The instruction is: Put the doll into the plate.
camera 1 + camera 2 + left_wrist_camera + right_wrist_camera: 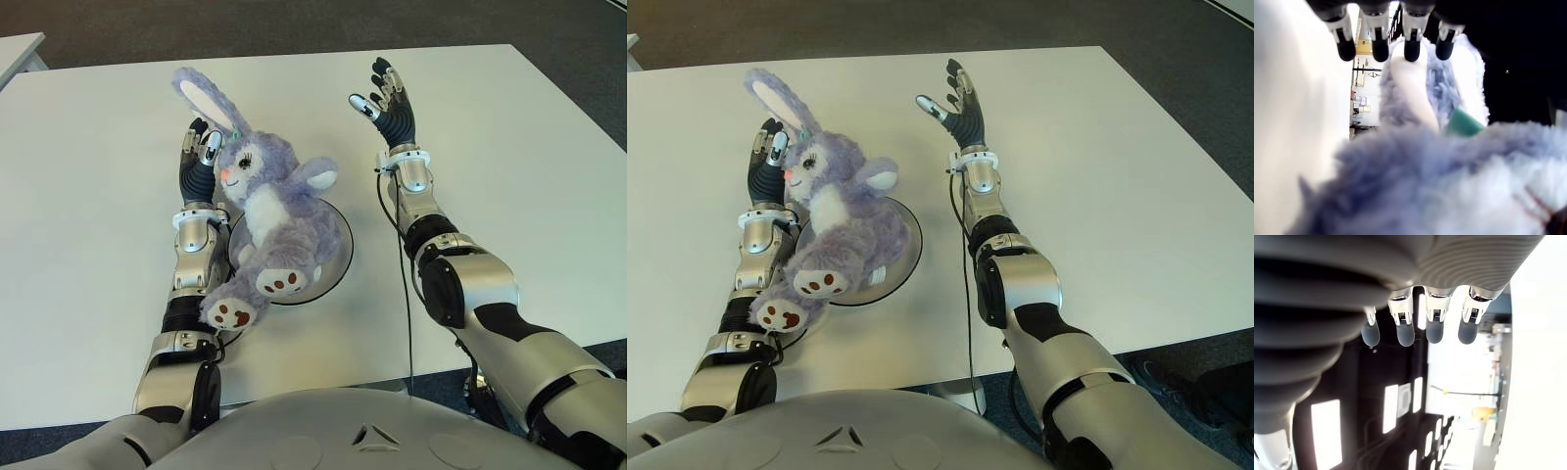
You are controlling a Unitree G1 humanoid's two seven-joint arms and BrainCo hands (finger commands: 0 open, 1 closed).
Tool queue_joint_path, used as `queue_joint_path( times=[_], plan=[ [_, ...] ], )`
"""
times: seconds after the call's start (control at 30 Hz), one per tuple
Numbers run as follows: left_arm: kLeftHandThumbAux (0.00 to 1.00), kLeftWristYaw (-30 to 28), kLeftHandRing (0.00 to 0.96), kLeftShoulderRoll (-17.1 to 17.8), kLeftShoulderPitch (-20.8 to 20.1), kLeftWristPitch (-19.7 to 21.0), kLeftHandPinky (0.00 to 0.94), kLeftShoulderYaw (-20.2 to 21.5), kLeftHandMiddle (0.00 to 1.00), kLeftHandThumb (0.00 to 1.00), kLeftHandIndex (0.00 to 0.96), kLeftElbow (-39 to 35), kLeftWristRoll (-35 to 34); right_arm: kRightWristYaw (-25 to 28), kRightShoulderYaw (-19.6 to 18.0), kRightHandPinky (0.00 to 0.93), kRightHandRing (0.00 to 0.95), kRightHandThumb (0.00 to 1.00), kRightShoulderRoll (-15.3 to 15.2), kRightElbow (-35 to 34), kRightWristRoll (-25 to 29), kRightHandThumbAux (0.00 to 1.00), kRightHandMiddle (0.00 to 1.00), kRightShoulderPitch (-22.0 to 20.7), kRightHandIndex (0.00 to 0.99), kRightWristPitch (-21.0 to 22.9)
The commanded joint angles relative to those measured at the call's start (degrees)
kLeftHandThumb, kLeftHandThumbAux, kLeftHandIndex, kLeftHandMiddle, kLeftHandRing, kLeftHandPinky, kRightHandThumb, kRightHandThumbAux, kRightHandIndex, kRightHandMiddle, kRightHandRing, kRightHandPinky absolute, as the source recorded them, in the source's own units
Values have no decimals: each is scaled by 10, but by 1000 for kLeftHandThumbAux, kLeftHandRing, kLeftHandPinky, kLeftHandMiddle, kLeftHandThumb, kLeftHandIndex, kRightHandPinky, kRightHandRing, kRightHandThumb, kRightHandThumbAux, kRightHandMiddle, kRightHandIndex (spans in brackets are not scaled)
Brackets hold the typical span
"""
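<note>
The doll [265, 220] is laid across the plate [338, 257]; the left hand [199, 157], fingers spread, is at its 9 o'clock, and the right hand [388, 103], also spread, at 2 o'clock. Withdrawal seems called for next.

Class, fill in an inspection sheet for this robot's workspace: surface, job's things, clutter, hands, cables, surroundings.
Surface: white table.
Job's things: purple plush rabbit doll lies across the plate, one foot hanging past the rim.
Clutter: nothing seen.
Hands: left hand open, left of the doll's head; right hand open, raised to the doll's right, empty.
Cables: black cable runs beside the right forearm.
Surroundings: dark carpet; another table corner.
</note>
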Motion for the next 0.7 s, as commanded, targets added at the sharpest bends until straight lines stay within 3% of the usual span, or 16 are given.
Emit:
queue_joint_path(
  times=[0.03,0.7],
  plan=[
    [383,1,10,-19,61,3,0,-1,33,0,0,24,0,-8,-8,0,0,0,-1,11,9,646,0,-8,0,28],
    [376,1,11,-16,59,-3,0,1,29,0,0,29,0,-39,-4,0,0,0,1,20,-1,658,6,4,0,87]
  ],
)
